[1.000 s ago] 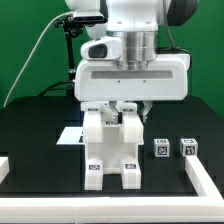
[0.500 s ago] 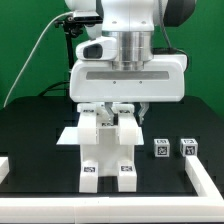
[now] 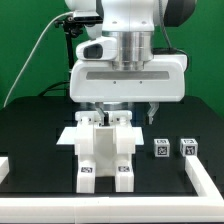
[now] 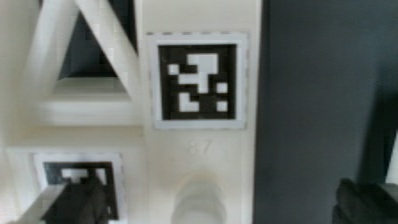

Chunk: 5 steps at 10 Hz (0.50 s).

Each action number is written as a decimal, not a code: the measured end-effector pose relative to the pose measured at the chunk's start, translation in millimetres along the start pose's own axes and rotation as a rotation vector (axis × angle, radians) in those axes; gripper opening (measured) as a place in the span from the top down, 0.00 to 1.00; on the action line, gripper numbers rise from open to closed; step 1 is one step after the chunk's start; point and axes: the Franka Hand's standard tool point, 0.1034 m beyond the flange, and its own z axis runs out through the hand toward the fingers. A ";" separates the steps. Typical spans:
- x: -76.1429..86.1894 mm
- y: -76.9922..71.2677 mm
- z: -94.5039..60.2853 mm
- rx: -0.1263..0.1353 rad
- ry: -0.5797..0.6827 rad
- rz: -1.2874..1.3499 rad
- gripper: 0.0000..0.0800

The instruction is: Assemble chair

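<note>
— Gripper [image 3: 123,112]: state?
— Fingers [image 4: 71,200] apart, either side of chair top's right half; nothing clamped.
— Chair [image 3: 107,150]: location?
— Standing on table [image 3: 40,170], directly under gripper.
— Smaller items?
— Tagged cubes [image 3: 160,150] [image 3: 187,149], near chair, exterior view's right.

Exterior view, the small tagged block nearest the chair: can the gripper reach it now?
Probably yes: the block stands free on the table, nothing over it; the gripper only has to leave the chair.
</note>
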 end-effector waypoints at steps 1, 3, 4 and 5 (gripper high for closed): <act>0.0 0.0 0.0 0.000 0.000 0.000 0.19; 0.0 0.0 0.0 0.000 0.000 0.000 0.19; 0.0 0.0 0.0 0.000 0.000 0.000 0.19; 0.0 0.0 0.0 0.000 0.000 0.000 0.19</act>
